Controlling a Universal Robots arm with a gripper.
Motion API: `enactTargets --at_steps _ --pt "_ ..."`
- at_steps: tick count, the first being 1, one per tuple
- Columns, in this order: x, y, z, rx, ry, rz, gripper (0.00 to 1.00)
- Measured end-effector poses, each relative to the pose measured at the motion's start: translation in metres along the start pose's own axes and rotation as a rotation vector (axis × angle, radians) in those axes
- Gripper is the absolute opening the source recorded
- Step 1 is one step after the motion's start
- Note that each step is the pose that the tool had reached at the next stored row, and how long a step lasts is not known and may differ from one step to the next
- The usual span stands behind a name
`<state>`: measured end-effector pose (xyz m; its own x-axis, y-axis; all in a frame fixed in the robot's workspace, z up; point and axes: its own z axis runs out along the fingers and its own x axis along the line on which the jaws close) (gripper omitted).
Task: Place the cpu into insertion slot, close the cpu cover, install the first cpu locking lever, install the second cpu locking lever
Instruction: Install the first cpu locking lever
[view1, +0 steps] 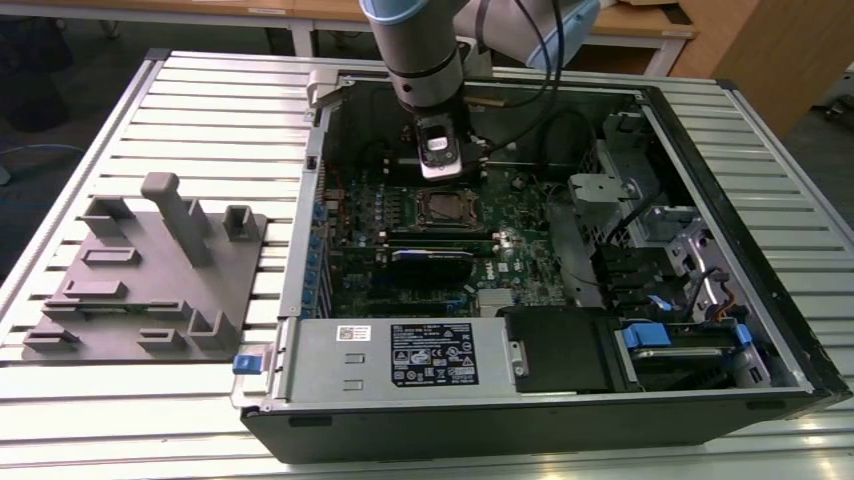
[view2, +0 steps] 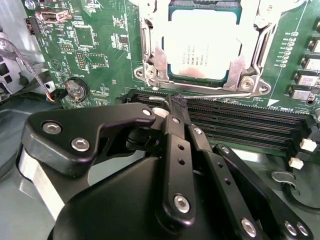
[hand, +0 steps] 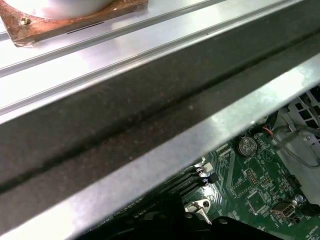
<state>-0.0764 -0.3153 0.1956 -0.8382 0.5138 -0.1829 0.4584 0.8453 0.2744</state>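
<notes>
In the second wrist view the cpu (view2: 202, 45) lies flat in the insertion slot, its dull silver top showing through the window of the cpu cover (view2: 150, 55), which lies down around it. A thin wire locking lever (view2: 220, 95) runs along the socket's near edge. My gripper (view2: 178, 101) is shut, its black fingertips touching that lever near its middle. In the exterior view the gripper (view1: 442, 165) hangs inside the open computer case, just beyond the insertion slot (view1: 447, 208) on the green motherboard (view1: 534, 250).
Long black memory slots (view2: 240, 120) lie right beside the socket, under my fingers. A coin battery (view2: 76, 89) and loose cables sit nearby. The case walls (view1: 307, 200) surround the board; the power supply (view1: 400, 355) fills its near side. A grey fixture (view1: 147, 270) stands at the exterior view's left.
</notes>
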Motion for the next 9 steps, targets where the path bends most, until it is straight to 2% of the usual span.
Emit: enactTargets --at_steps 9 --pt "0.0017 -0.0002 -0.0001 -0.0001 -0.0001 0.0 0.11"
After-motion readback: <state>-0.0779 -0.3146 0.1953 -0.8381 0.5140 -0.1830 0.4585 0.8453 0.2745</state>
